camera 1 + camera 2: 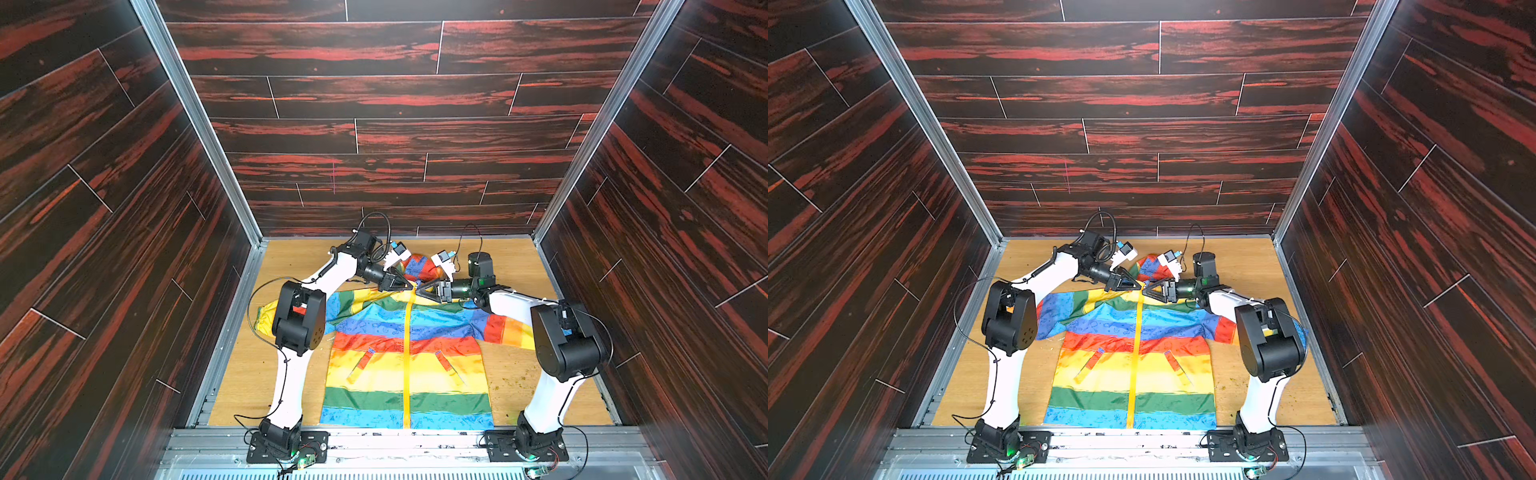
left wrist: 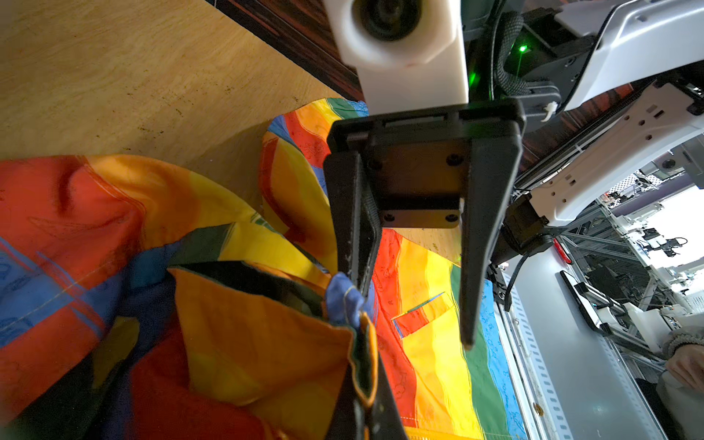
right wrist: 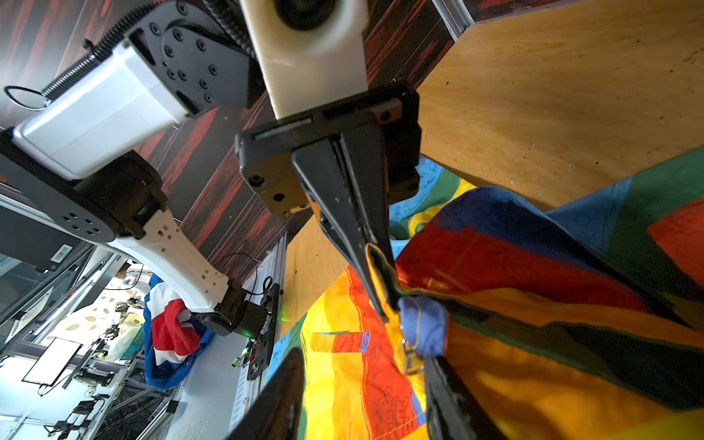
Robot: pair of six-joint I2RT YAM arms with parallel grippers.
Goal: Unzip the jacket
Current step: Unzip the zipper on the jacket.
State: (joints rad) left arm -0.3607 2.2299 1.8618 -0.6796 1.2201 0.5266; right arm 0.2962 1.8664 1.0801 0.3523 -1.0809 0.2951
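Observation:
The rainbow-striped jacket (image 1: 370, 374) (image 1: 1100, 374) lies flat on its back on the wooden table, hood at the far end. Its yellow zipper (image 1: 407, 365) runs closed down the middle. My left gripper (image 1: 410, 286) (image 1: 1139, 286) (image 2: 367, 396) is at the collar just left of the zipper's top, shut on the collar's edge (image 3: 381, 266). My right gripper (image 1: 419, 289) (image 1: 1145, 291) (image 3: 362, 365) faces it from the right, open. The small metal zipper pull (image 3: 411, 354) under a blue fabric tab (image 2: 344, 301) hangs between the right fingers, close to one of them.
Dark wood-patterned walls close in the table (image 1: 519, 266) at the back and both sides. A metal rail (image 1: 415, 436) with both arm bases runs along the front edge. Small crumbs (image 1: 515, 378) are scattered on the wood right of the jacket.

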